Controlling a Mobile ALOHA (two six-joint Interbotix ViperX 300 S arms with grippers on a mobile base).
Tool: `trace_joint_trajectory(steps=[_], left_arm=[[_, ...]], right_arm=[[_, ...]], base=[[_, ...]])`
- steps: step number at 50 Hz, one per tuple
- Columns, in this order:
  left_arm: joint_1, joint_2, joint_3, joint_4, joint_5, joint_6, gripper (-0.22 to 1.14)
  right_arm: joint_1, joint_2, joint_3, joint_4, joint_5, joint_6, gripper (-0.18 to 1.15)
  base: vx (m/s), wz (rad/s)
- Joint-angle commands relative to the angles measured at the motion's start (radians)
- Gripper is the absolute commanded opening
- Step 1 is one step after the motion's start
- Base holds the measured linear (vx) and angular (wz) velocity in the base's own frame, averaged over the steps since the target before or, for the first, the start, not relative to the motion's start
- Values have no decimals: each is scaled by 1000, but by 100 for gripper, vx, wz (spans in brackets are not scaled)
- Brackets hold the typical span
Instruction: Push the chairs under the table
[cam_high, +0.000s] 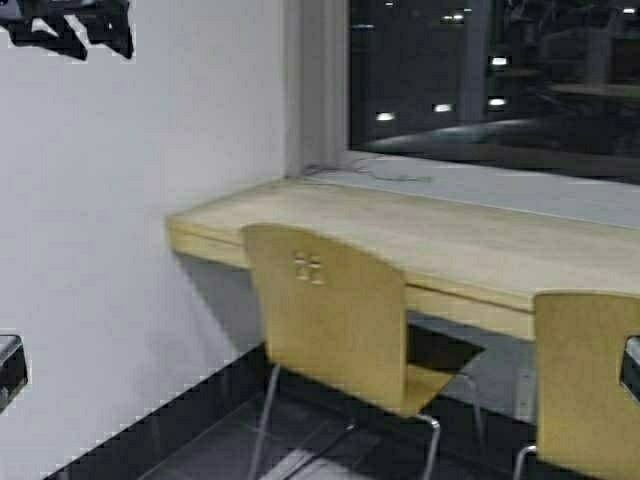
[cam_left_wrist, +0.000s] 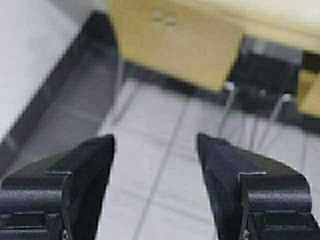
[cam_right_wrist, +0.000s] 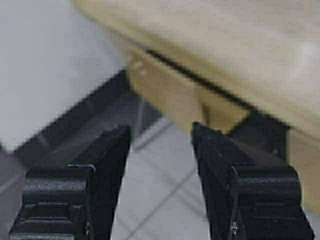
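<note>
Left gripper (cam_left_wrist: 155, 150) and right gripper (cam_right_wrist: 160, 142) both wide apart, empty, short of the chairs (cam_high: 335, 320).

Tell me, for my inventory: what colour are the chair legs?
Shiny chrome silver legs under the tan chair; clearest in the high view.

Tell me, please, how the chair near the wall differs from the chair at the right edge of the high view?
The near-wall chair shows whole, with backrest, seat and chrome legs; the right-edge chair is cut off by the frame. The near-wall chair's backrest cutouts are visible; none can be seen on the right-edge chair. Both are tan wood, backs toward the robot, facing the table.
</note>
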Motion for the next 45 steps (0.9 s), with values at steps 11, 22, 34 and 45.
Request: trace_joint_trajectory(steps=[11, 22, 34, 45], left_arm=[[0, 126, -52, 6, -31, 0, 86], [0, 63, -66, 6, -28, -2, 86], [0, 75, -63, 0, -31, 2, 86], [0, 94, -63, -8, -31, -6, 86]], right_arm=[[0, 75, -37, 2, 11, 2, 79], [5, 89, -57, 3, 26, 3, 79], [5, 129, -104, 8, 32, 11, 79], [5, 127, -95, 11, 32, 37, 79]], base=[[-42, 39], [-45, 23], [-44, -1], [-46, 4]])
